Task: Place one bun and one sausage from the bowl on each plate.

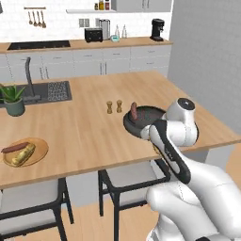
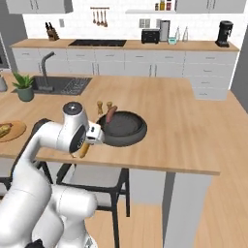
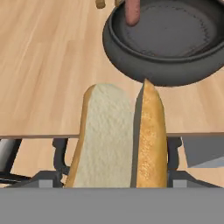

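My end effector point(image 3: 118, 181), jaws spread wide around a split golden-yellow bun point(image 3: 120, 140), hangs just beside the dark round bowl point(image 3: 144, 72) at the wooden counter point(image 1: 84, 127) edge; carry it level, I judge.

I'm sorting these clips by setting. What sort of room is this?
A rendered home kitchen, it appears. A wooden island counter holds a sink with a faucet, and along the back wall stand a toaster and a coffee machine beside a cooktop.
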Controlling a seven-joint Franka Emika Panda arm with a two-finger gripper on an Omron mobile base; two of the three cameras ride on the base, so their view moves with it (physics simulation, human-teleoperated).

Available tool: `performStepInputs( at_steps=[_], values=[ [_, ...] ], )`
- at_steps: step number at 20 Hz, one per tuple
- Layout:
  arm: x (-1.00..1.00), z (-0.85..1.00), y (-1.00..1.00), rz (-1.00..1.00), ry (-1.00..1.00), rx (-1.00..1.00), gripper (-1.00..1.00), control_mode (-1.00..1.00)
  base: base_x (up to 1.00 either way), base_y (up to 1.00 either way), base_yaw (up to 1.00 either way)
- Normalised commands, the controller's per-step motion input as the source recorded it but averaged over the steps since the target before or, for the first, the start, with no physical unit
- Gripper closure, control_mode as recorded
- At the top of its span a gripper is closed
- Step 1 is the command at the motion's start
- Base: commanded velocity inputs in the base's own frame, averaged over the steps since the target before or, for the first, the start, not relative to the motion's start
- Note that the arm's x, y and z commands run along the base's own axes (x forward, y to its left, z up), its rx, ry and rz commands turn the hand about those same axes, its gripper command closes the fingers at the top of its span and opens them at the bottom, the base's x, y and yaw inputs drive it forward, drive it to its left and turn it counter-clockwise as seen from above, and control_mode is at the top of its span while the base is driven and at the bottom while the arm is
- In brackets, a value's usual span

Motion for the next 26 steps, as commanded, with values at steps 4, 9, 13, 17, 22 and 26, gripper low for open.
performStepInputs(
  at_steps=[4, 9, 13, 17, 22, 26],
  values=[
    [0.00, 0.00, 0.00, 0.00, 0.00, 0.00, 1.00, 1.00, -0.87, 0.63, 0.18],
    [0.00, 0.00, 0.00, 0.00, 0.00, 0.00, 1.00, 1.00, -0.15, 1.00, 0.18],
    [0.00, 0.00, 0.00, 0.00, 0.00, 0.00, 1.00, 1.00, 0.00, 1.00, 0.10],
    [0.00, 0.00, 0.00, 0.00, 0.00, 0.00, 1.00, 1.00, 0.00, 1.00, 0.02],
    [0.00, 0.00, 0.00, 0.00, 0.00, 0.00, 1.00, 1.00, 0.11, 1.00, 0.00],
    [0.00, 0.00, 0.00, 0.00, 0.00, 0.00, 1.00, 1.00, 0.40, 1.00, 0.00]
  ],
)
